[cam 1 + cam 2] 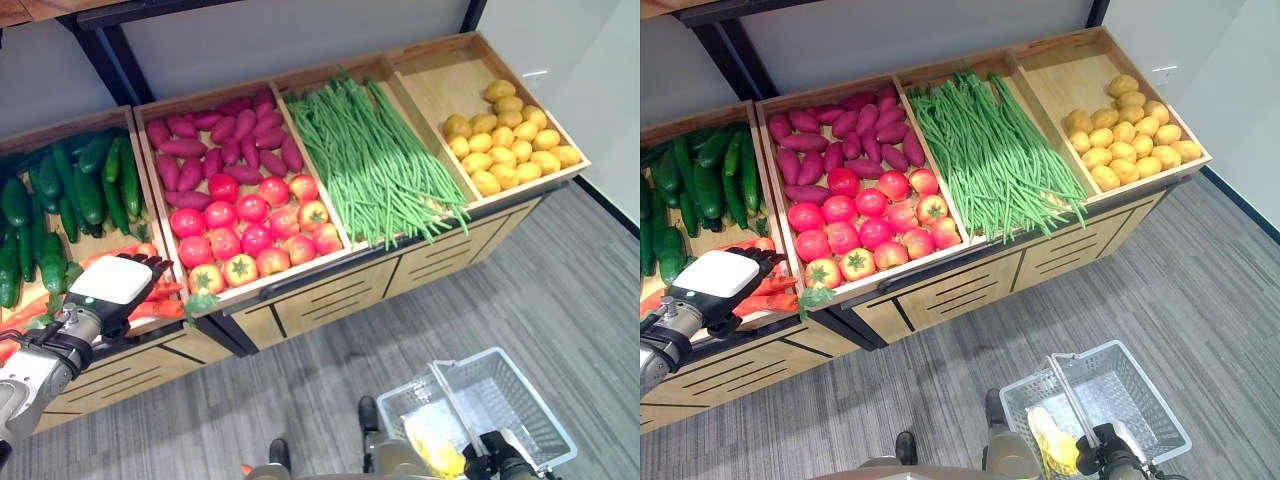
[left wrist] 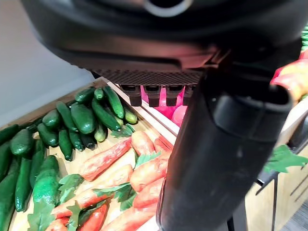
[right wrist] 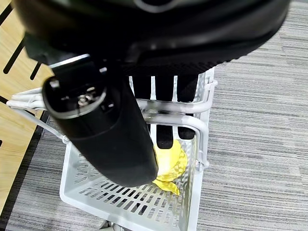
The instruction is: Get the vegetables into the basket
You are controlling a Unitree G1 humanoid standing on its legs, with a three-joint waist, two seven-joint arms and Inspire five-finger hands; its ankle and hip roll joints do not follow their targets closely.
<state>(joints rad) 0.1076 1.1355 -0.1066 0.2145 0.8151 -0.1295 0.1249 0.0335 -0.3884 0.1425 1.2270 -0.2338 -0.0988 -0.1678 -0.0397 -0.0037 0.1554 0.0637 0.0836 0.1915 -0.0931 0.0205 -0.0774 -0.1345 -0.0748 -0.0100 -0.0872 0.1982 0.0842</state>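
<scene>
The carrots (image 2: 115,175) lie in a heap at the front of the wooden crate (image 1: 120,120) that also holds the cucumbers (image 1: 85,185), which are piled behind them toward the wall. The left robot hand (image 1: 112,280) hangs just above the carrots, palm down; in its wrist view its fingers (image 2: 156,94) reach straight out over the heap and its thumb stands clear, with nothing held.

Taking that carrot crate as the landmark, the next crate beside it, on the robot's right, carries purple sweet potatoes (image 1: 215,140) at the back and red tomatoes (image 1: 250,235) at the front. Further along the same way lies a crate of long green beans (image 1: 375,160), some of them hanging over its front edge, and farthest from the carrots is a crate with yellow potatoes (image 1: 510,135) gathered at its front right corner. All four crates rest tilted on a low wooden bench (image 1: 330,295) with slatted front panels.

Well away from the carrot crate, hanging above the grey floor (image 1: 560,290) in front of the bean and potato crates, is the light grey plastic basket (image 1: 520,400). The right robot hand (image 3: 166,103) has its fingers curled over the basket's handle (image 3: 180,122). A yellow item (image 3: 168,161) lies in the basket's bottom; what it is I cannot tell.
</scene>
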